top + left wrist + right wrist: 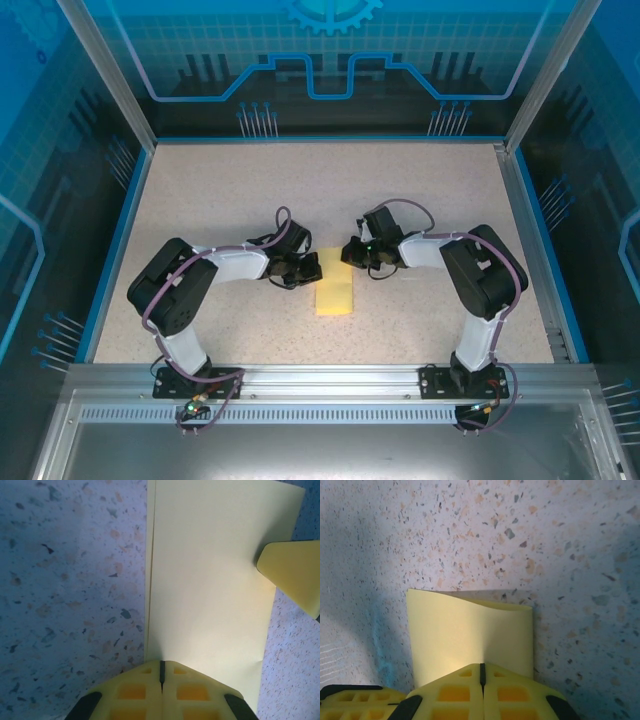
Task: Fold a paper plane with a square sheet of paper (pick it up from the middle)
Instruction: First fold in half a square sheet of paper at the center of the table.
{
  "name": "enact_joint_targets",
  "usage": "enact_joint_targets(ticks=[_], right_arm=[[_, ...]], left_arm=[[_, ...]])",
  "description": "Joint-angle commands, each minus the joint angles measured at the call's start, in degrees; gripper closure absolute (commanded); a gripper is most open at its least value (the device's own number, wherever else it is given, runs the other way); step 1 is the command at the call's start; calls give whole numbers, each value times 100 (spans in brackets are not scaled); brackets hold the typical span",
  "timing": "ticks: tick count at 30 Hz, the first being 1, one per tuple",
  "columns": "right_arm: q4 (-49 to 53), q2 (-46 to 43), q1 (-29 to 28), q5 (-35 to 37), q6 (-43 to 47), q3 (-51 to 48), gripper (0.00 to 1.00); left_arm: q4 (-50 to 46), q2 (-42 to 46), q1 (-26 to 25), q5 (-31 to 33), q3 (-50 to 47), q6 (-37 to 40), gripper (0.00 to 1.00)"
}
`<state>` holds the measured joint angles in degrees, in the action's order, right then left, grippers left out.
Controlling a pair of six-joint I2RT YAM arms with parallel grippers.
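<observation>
The square sheet of paper [336, 297] lies on the speckled table as a pale-yellow rectangle, folded in half, between the two arms. In the left wrist view the paper [210, 580] shows two layer edges along its left side. My left gripper [161, 663] is shut, its tips resting on the sheet's left edge, with nothing seen between the jaws. My right gripper [481, 666] is shut too and presses on the paper [470, 635], whose far edge curls up slightly. From above, the left gripper [305, 268] and right gripper [352, 252] stand on opposite sides of the paper's far half.
The speckled table [420, 190] is bounded by a blue rim and an aluminium frame [530, 240]. One fingertip of the right gripper [295, 575] reaches over the paper's right edge in the left wrist view. Part of the left gripper's fingers [355, 700] shows beside the right one.
</observation>
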<state>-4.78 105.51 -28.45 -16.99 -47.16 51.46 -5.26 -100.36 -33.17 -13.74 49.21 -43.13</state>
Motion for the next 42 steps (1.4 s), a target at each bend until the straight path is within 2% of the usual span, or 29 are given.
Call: enact_joint_targets(ticks=[1, 11, 25, 32, 36, 42], right_arm=[[-110, -124, 46, -86, -39, 264, 95], [-188, 408, 174, 160, -100, 283, 95], [26, 363, 355, 516, 203, 619, 95], [-470, -390, 297, -16, 389, 120, 94], [-1335, -1065, 184, -338, 336, -700, 94], [-439, -1746, 15, 34, 533, -1001, 92]], left_arm=[[-837, -194, -54, 281, -157, 138, 100], [-867, -171, -65, 275, -157, 165, 100], [-820, -122, -67, 306, -260, 164, 100], [-863, -105, -59, 311, -217, 180, 100], [-872, -117, -63, 321, -208, 166, 100], [-872, -139, -67, 338, -215, 182, 100]])
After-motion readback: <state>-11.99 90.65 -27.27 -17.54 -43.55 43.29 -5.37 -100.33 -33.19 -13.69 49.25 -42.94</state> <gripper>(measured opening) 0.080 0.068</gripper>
